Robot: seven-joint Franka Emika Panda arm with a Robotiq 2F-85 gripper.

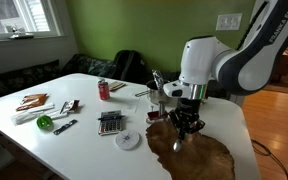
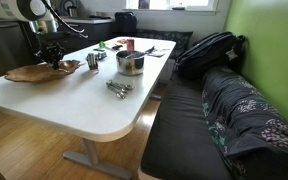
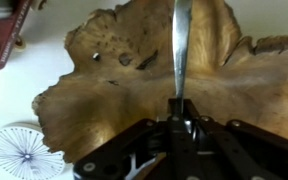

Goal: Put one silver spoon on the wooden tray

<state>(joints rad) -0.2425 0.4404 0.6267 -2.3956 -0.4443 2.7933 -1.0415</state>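
My gripper [image 3: 180, 108] is shut on a silver spoon [image 3: 181, 45] and holds it just above the wooden tray [image 3: 134, 95]. In the wrist view the spoon's thin handle runs straight up from my jaws across the brown wavy-edged wood. In both exterior views my gripper [image 1: 187, 126] [image 2: 52, 52] hangs over the tray [image 1: 199, 155] [image 2: 34, 72] at the table's end. The spoon can be seen below my gripper in the first exterior view.
A round white disc [image 3: 24, 152] [image 1: 129, 140] lies beside the tray. A calculator [image 1: 110, 122], a red can [image 1: 103, 90], a metal pot [image 2: 130, 63], loose utensils [image 2: 119, 88] and small items [image 1: 44, 105] lie on the white table. A couch with a backpack [image 2: 209, 50] stands alongside.
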